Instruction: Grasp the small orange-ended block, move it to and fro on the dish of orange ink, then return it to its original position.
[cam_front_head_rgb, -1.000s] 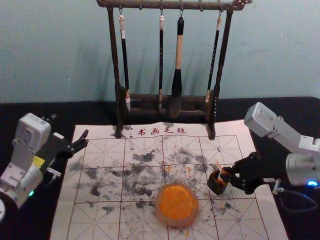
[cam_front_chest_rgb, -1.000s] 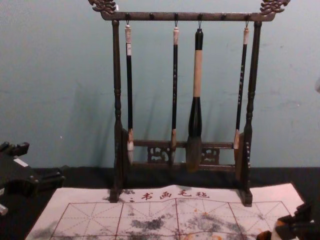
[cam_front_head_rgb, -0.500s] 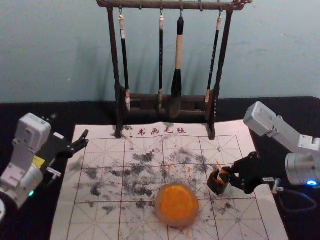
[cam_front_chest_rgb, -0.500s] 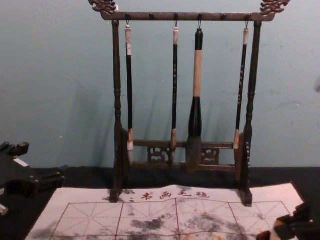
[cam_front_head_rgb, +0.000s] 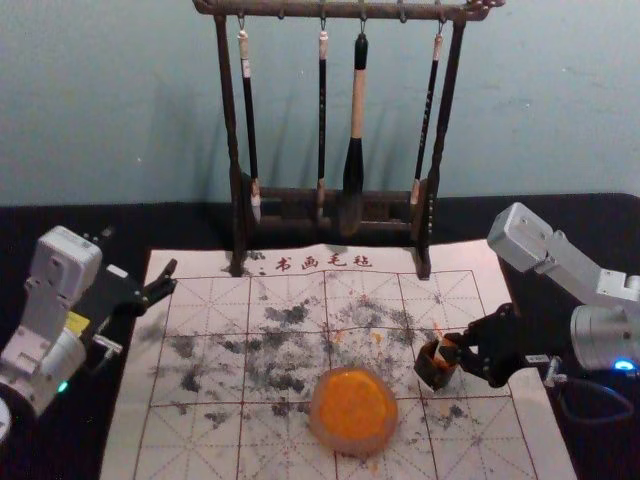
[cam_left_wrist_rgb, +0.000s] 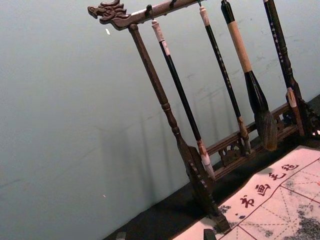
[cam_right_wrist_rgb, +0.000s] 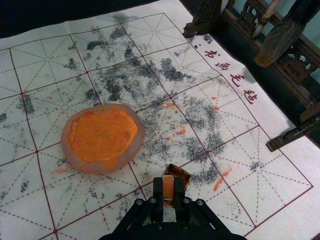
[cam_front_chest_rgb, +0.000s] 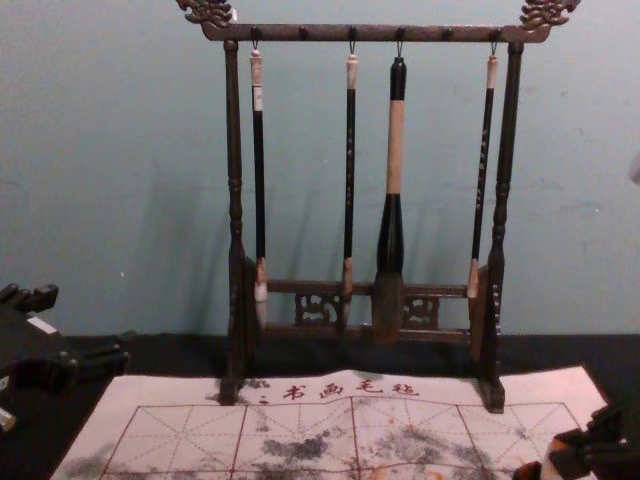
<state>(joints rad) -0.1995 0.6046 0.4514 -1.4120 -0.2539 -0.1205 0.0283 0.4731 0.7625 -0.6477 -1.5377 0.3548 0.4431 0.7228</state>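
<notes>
At the right of the mat, my right gripper (cam_front_head_rgb: 462, 350) is shut on the small orange-ended block (cam_front_head_rgb: 446, 349), right at a dark brown holder (cam_front_head_rgb: 433, 370). In the right wrist view the block (cam_right_wrist_rgb: 168, 189) is between the fingertips of the right gripper (cam_right_wrist_rgb: 168, 190), with the glossy holder (cam_right_wrist_rgb: 182, 175) around or behind it; how deep it sits I cannot tell. The round dish of orange ink (cam_front_head_rgb: 353, 410) lies on the mat, left of the holder and nearer me. My left gripper (cam_front_head_rgb: 140, 258) is parked at the left, open and holding nothing.
A dark wooden rack (cam_front_head_rgb: 232, 130) with several hanging brushes stands at the mat's far edge. The white gridded mat (cam_front_head_rgb: 190, 440) has black smudges and orange marks. Black cloth (cam_front_head_rgb: 560, 225) surrounds it, and a cable (cam_front_head_rgb: 590, 420) loops by the right arm.
</notes>
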